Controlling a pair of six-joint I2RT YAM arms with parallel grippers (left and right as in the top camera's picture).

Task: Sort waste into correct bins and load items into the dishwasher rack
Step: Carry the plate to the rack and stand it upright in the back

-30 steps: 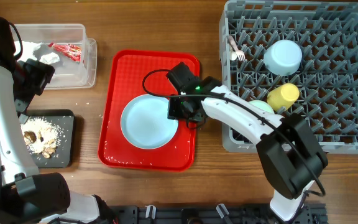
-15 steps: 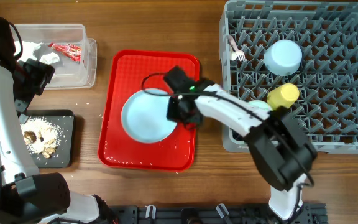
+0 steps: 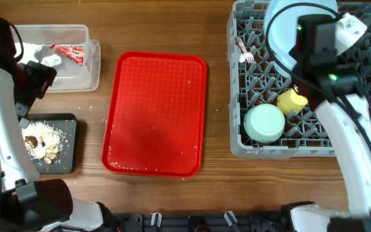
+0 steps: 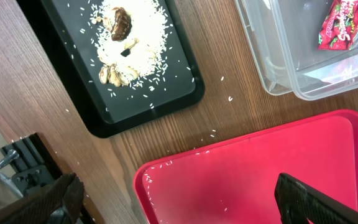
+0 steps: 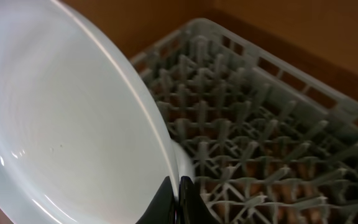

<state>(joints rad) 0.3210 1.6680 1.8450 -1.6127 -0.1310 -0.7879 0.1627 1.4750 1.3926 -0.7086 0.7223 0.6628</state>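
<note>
My right gripper (image 5: 176, 190) is shut on the rim of the light blue plate (image 5: 61, 124) and holds it tilted on edge above the back left of the grey dishwasher rack (image 3: 359, 138). In the overhead view the plate (image 3: 277, 38) is partly hidden by the right gripper (image 3: 299, 48). In the rack sit a pale green bowl (image 3: 265, 122), a yellow cup (image 3: 293, 100) and a white fork (image 3: 245, 53). The light blue bowl is hidden. My left gripper (image 4: 185, 205) is open and empty above the gap between the clear tub and the black tray.
The clear tub (image 3: 76, 78) holds white napkins (image 3: 47, 58) and a red-and-white wrapper (image 3: 69, 53). The black tray (image 3: 69, 151) holds food scraps (image 3: 42, 140). The red serving tray (image 3: 156, 116) lies bare, with a few rice grains on it.
My right gripper has lifted the light blue plate off the red tray and carried it right and back, over the rack. The left arm has not moved.
</note>
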